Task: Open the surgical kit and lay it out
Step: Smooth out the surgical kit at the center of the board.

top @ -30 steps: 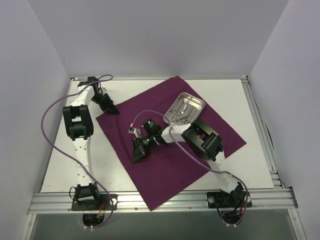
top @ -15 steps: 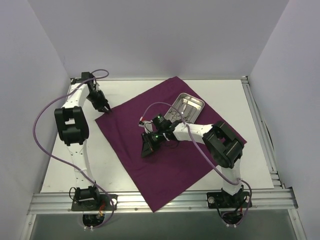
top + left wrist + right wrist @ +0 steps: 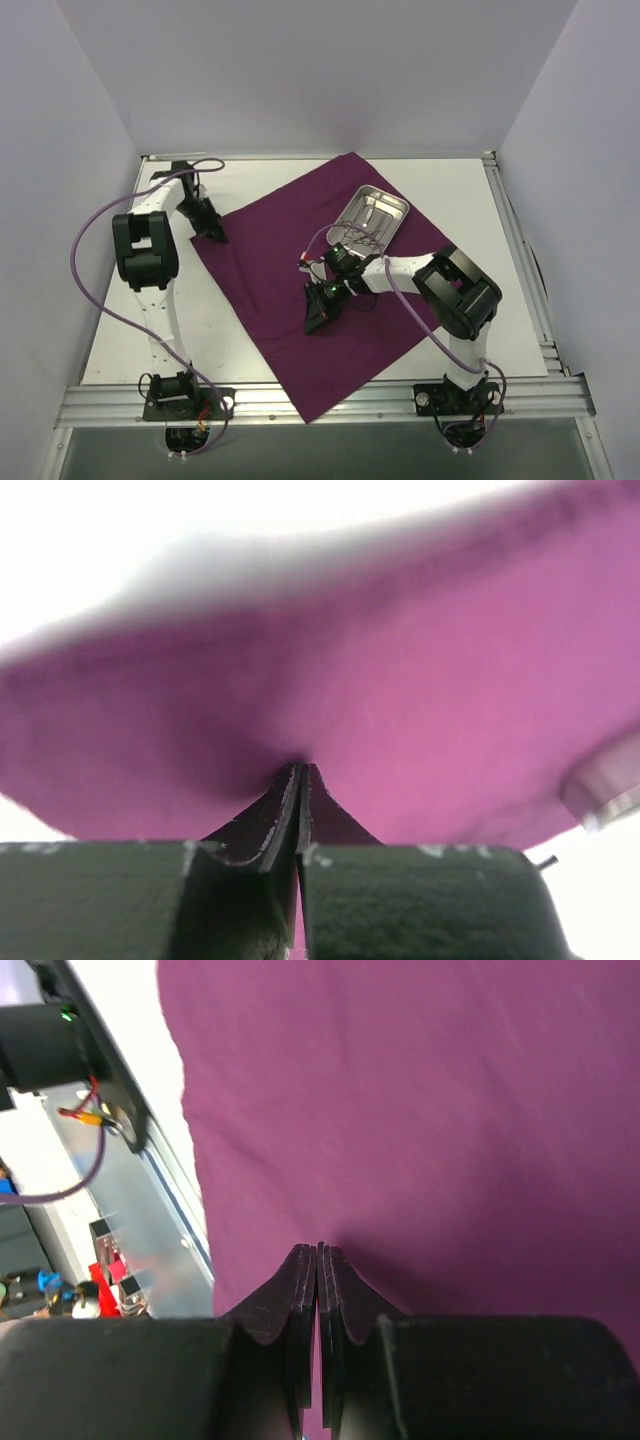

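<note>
The dark purple cloth wrap [image 3: 290, 225] lies spread as a diamond on the white table. On its far right part sits the steel tray [image 3: 377, 212], with ring-handled instruments [image 3: 360, 225] inside. My left gripper [image 3: 216, 236] is at the cloth's left corner. In the left wrist view its jaws [image 3: 302, 768] are closed, with the cloth [image 3: 420, 680] puckered at their tips. A bit of the tray rim [image 3: 605, 785] shows at the right of that view. My right gripper [image 3: 318, 320] is shut, tips down on the middle of the cloth [image 3: 450, 1110], with nothing between its fingers [image 3: 319, 1248].
An aluminium rail [image 3: 320, 400] runs along the near table edge and shows in the right wrist view [image 3: 150, 1190]. White walls close in the left, back and right. Purple cables loop off both arms.
The left gripper opened a little and then closed at the cloth's left corner. The right gripper, still shut, slid across the cloth toward the right and near side.
</note>
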